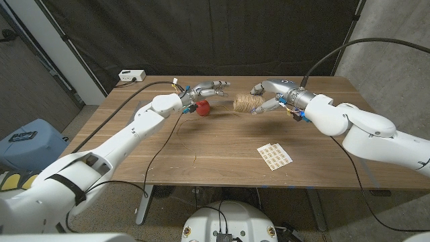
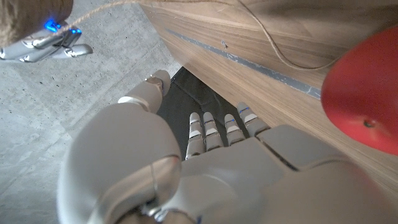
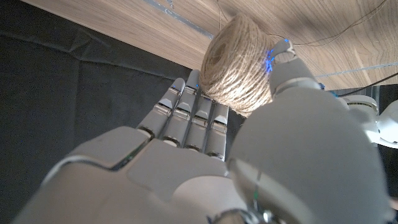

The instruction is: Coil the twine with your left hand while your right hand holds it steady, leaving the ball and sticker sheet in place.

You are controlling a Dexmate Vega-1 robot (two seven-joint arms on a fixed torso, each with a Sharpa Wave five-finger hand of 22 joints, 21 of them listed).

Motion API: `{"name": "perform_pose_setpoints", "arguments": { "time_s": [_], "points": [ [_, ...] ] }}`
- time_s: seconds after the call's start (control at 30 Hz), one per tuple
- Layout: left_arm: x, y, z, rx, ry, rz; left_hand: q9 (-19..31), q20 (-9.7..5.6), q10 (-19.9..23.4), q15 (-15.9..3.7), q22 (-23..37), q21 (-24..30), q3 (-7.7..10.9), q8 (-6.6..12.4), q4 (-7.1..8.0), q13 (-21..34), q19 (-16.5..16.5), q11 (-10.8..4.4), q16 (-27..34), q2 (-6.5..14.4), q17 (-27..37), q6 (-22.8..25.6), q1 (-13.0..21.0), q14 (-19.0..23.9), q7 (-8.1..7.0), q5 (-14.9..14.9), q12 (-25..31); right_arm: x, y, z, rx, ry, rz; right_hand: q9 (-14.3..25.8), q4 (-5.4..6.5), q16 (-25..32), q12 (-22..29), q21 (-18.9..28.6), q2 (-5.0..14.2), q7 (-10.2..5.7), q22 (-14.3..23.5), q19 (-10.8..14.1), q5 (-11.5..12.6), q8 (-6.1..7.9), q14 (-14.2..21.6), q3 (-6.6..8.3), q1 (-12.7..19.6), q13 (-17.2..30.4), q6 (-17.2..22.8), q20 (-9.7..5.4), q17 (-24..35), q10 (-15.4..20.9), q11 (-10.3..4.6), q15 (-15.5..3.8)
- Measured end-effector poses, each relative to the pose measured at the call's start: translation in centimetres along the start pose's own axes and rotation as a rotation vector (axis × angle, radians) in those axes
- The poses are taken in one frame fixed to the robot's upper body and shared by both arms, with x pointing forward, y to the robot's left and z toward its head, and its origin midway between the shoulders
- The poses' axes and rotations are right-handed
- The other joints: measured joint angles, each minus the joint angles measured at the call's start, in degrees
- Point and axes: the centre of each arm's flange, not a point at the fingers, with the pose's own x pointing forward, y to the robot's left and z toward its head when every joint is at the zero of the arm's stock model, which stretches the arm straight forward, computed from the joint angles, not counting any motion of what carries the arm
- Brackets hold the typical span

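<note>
The head view is evenly lit from above, and the wooden table (image 1: pixel 222 144) looks bright against the dark curtain (image 1: pixel 201 33) at 12 o'clock. Shadows are soft and short; a small one lies under the twine spool (image 1: pixel 247 103). The picture bends a little at its edges. In the left wrist view the red ball (image 2: pixel 364 102) at 3 o'clock is blurred. In the right wrist view the right hand (image 3: pixel 249 162) is soft, with pale glare.

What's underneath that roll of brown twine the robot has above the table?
The twine roll is gripped by the right hand; a loose strand trails from it across the wooden table. The roll is lifted; the table is underneath it.
</note>
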Motion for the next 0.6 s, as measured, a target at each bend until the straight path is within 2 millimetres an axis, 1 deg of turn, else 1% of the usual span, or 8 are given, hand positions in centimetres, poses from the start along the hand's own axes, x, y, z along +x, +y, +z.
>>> {"name": "perform_pose_setpoints", "arguments": {
  "time_s": [0.07,0.13,0.3,0.37,0.4,0.5,0.6],
  "points": [
    [0.2,-0.1,0.0,0.005,0.003,-0.006,0.0,0.00,0.2,-0.20,0.0,0.0,-0.23,0.00,0.23,0.0,0.0,-0.22,0.0,-0.4,0.0,0.0,0.4,0.2,0.00,0.0,0.0,0.0,-0.2,0.0,-0.001,-0.003,-0.001,0.0,0.00,0.0,0.0,0.0,0.00,0.09,0.0,0.0,0.0,-0.04,0.0,0.00,0.0,0.0,0.1,0.00,0.0,0.0,0.04,0.00],
    [0.3,-0.2,-0.1,0.005,0.006,-0.013,0.0,0.00,0.4,-0.08,0.0,0.0,-0.22,0.00,0.23,0.0,0.0,-0.41,0.4,-0.5,0.0,0.0,0.5,0.5,0.00,0.0,0.0,0.1,-0.2,0.1,0.000,-0.006,-0.001,0.0,0.00,0.0,0.0,0.0,0.00,0.09,0.0,0.0,0.0,0.01,0.0,0.00,0.0,0.0,0.1,0.00,0.0,0.1,0.05,0.00],
    [0.6,-0.2,-0.4,0.005,0.017,-0.021,0.0,0.00,0.4,-0.28,0.0,0.0,-0.22,0.00,0.23,0.0,0.0,-0.41,0.4,-0.7,0.0,0.0,1.1,0.7,-0.03,-0.4,0.0,0.2,-0.5,0.2,0.004,-0.018,-0.001,0.0,0.00,0.0,0.0,0.0,0.00,0.08,0.0,0.0,0.0,0.17,0.0,0.00,0.0,0.0,0.1,0.00,0.3,0.1,0.06,0.00],
    [0.8,-0.3,-0.4,0.004,0.019,-0.028,0.0,0.00,0.4,-0.29,0.0,0.0,-0.47,0.00,-0.01,0.2,0.0,-0.41,0.4,-0.8,0.0,-0.3,1.3,0.7,-0.31,-0.4,0.0,0.4,-0.8,0.2,0.006,-0.020,-0.009,-0.1,0.09,0.0,0.0,0.0,0.00,0.08,0.0,0.0,0.0,0.17,0.0,-0.25,0.0,0.0,0.1,0.00,0.3,0.1,0.06,0.00],
    [0.8,-0.3,-0.4,0.004,0.021,-0.032,0.0,0.00,0.4,-0.28,0.0,0.0,-0.71,0.00,0.24,0.3,0.0,-0.41,0.4,-1.1,0.0,-0.3,1.5,0.7,-0.31,-0.5,0.0,0.4,-0.8,0.2,0.006,-0.021,-0.009,-0.1,0.15,0.0,0.0,0.0,0.00,0.08,0.0,0.0,0.0,0.17,0.0,-0.32,0.0,0.0,0.1,0.00,0.3,0.1,0.05,0.00],
    [1.0,-0.2,-0.6,0.004,0.027,-0.036,0.0,0.00,0.1,-0.29,0.0,0.0,-0.69,0.00,0.22,0.3,0.0,-0.75,0.4,-1.3,0.0,-0.3,1.7,0.7,-0.31,-0.9,0.0,0.4,-0.9,0.3,0.007,-0.027,-0.010,-0.1,0.09,0.0,0.0,0.0,0.00,0.08,0.0,0.0,0.0,0.17,0.0,-0.38,0.0,0.0,0.1,0.00,0.3,0.2,-0.05,0.00],
    [1.1,-0.3,-0.5,0.009,0.023,-0.053,0.0,-0.22,0.0,-0.29,-0.1,0.0,-1.10,0.00,0.31,0.3,-0.2,-0.83,0.4,-1.6,0.0,-0.6,2.1,0.7,-0.61,-1.2,0.0,0.7,-1.3,0.1,0.009,-0.029,-0.019,-0.1,0.09,0.0,0.0,0.0,0.00,0.10,0.0,0.0,0.0,0.17,0.0,-0.38,0.0,0.0,0.1,0.00,0.3,0.2,-0.06,0.00]
  ]
}}
